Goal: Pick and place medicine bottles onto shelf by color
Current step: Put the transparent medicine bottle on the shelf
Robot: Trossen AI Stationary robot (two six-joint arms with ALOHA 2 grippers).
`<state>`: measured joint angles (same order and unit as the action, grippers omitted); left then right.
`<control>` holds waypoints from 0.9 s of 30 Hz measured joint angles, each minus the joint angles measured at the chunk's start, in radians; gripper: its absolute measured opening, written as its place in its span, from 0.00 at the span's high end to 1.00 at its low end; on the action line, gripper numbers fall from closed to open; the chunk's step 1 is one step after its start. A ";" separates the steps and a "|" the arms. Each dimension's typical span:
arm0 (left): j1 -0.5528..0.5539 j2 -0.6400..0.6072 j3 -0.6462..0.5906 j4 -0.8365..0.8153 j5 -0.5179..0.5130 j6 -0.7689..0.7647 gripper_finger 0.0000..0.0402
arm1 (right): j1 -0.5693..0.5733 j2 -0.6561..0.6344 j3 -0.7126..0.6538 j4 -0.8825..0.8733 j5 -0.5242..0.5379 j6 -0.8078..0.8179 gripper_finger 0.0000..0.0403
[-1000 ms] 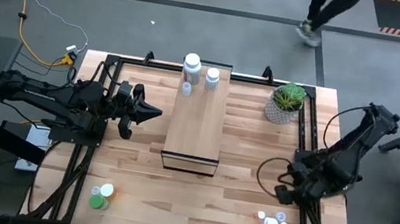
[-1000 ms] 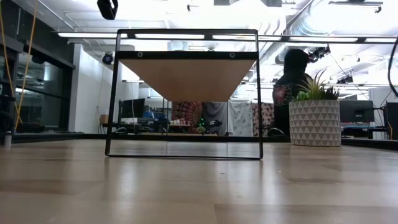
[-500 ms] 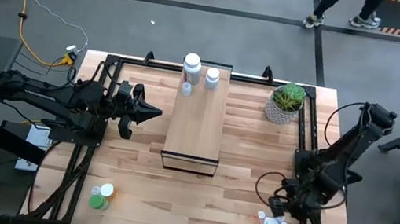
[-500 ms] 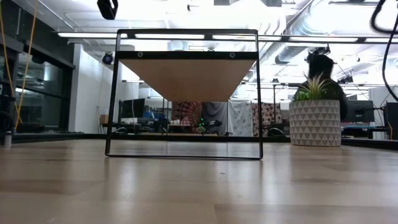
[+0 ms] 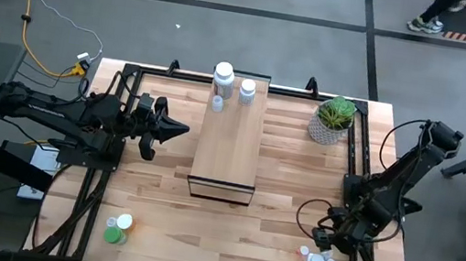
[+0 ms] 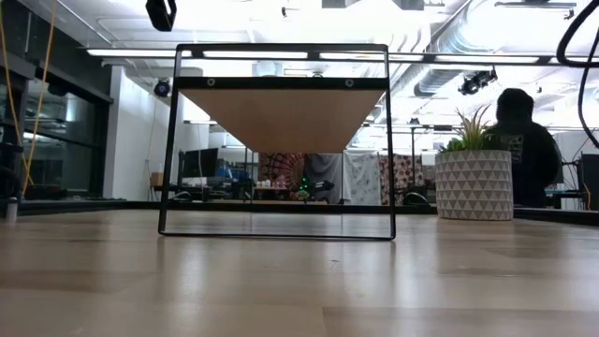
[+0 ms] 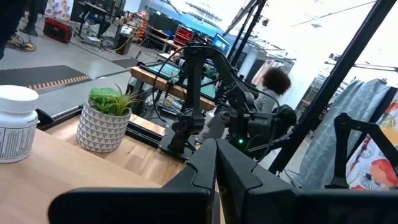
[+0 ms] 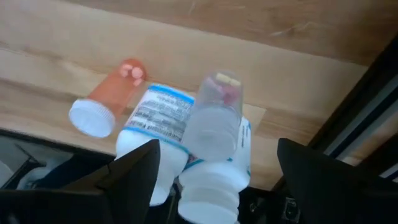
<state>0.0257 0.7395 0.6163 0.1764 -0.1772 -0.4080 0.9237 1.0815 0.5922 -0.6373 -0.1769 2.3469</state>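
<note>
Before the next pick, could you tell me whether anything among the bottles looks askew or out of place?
No. In the cluster under the right gripper, the orange bottle stands upright beside the labelled white bottle, and the clear bottle sits beside the white ones, not standing alone.

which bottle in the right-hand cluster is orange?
The orange bottle with the white cap, at the cluster's edge; the others beside it are white or clear.

A butcher-block table (image 5: 157, 203) carried a shelf (image 5: 229, 144), a potted plant (image 5: 334, 120), and bottle clusters, apparently standing, at its near corners.
</note>
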 joint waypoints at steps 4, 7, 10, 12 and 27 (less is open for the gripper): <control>0.000 0.000 0.000 0.000 0.000 0.002 1.00 | 0.000 0.031 0.000 0.014 -0.014 0.006 0.28; 0.000 0.000 0.000 0.000 -0.001 0.003 1.00 | 0.000 0.065 0.000 0.033 -0.043 0.012 0.30; 0.000 0.000 0.000 0.000 -0.003 0.003 1.00 | 0.000 0.094 0.000 0.034 -0.059 0.016 0.32; 0.000 0.000 0.000 0.000 -0.008 0.003 1.00 | -0.001 0.104 0.000 0.034 -0.059 0.023 0.33; 0.000 0.000 0.000 0.000 -0.047 0.026 1.00 | -0.021 0.110 0.000 0.031 -0.059 0.023 0.56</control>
<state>0.0257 0.7395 0.6163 0.1768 -0.2245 -0.3818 0.9024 1.1912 0.5922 -0.6063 -0.2356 2.3698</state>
